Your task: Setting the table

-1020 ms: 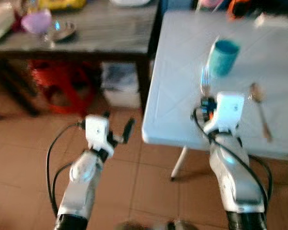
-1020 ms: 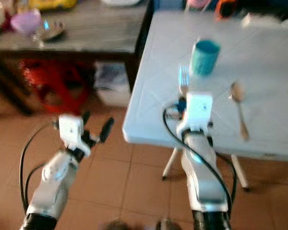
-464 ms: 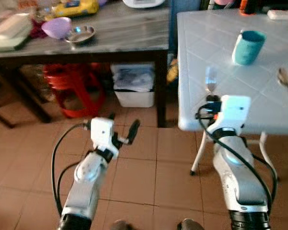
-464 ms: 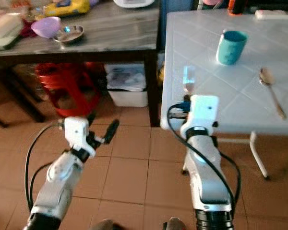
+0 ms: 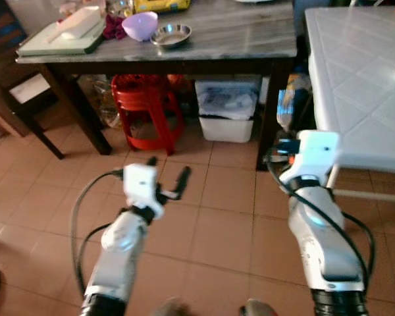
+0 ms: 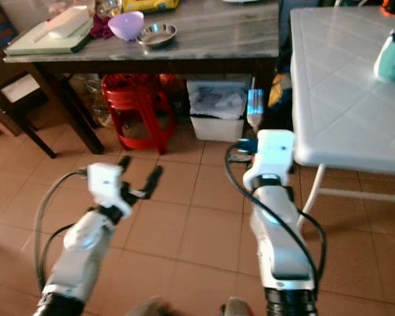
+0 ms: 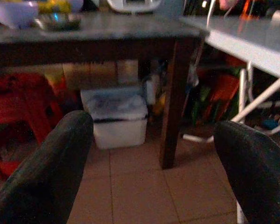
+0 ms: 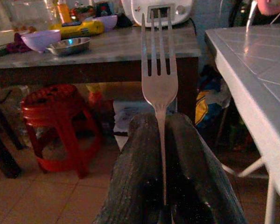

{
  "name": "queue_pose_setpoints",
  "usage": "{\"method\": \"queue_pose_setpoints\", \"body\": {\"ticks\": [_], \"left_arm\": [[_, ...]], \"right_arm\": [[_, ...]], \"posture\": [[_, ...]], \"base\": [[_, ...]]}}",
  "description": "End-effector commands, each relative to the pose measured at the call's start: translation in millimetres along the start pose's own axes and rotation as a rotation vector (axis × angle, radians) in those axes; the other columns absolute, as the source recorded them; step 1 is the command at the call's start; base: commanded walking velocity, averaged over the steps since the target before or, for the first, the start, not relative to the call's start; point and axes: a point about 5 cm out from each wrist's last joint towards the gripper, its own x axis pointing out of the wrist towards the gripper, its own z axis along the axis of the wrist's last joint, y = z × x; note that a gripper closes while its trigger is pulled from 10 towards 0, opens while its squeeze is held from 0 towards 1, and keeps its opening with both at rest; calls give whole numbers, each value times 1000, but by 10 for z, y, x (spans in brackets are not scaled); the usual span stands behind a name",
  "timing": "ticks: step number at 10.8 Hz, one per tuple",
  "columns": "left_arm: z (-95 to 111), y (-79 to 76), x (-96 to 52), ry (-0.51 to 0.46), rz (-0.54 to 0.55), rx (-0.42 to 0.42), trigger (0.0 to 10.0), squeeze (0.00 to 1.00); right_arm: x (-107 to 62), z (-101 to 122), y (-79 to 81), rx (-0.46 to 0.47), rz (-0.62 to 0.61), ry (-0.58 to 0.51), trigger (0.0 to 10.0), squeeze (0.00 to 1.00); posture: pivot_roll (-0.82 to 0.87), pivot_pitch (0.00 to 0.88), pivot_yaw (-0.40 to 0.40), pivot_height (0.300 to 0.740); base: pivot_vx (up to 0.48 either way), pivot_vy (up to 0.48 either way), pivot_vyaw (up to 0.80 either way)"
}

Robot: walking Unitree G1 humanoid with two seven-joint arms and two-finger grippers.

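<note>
My right gripper (image 8: 161,123) is shut on the handle of a silver fork (image 8: 158,70), tines pointing up. In the head views the fork (image 5: 284,108) stands above the white wrist housing, over the tiled floor just left of the white table (image 5: 355,99). A teal cup (image 6: 392,56) stands on that table at the far right. My left gripper (image 5: 166,172) is open and holds nothing, high over the floor in front of the dark table; its fingers (image 7: 42,177) spread wide.
A dark table with a grey top (image 5: 237,33) carries a purple bowl (image 5: 139,25), a steel bowl (image 5: 171,34) and a green tray (image 5: 62,36). Under it stand a red stool (image 5: 145,105) and a white bin (image 5: 230,112). Tiled floor lies before me.
The whole view has shifted: the white table slid to the right edge, the spoon left the picture, and more floor and dark table show. Both grippers keep their state.
</note>
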Motion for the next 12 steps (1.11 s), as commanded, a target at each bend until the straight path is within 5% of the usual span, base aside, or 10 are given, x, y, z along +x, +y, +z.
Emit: {"method": "queue_pose_setpoints", "body": {"ticks": [1, 6, 12], "left_arm": [[-33, 118, -77, 19, 44, 23, 10000, 0], [7, 107, -81, -14, 24, 13, 10000, 0], [8, 82, -112, -21, -10, -4, 10000, 0]], "right_arm": [[-9, 32, 119, 19, 45, -16, 10000, 0], [-11, 12, 110, 15, 44, -14, 10000, 0], [-24, -21, 101, 4, 43, -3, 10000, 0]], "posture": [[-152, 151, 117, 740], [-150, 149, 113, 740], [-154, 154, 112, 740]], "base": [[0, 480, 400], [0, 180, 0], [447, 0, 0]]}}
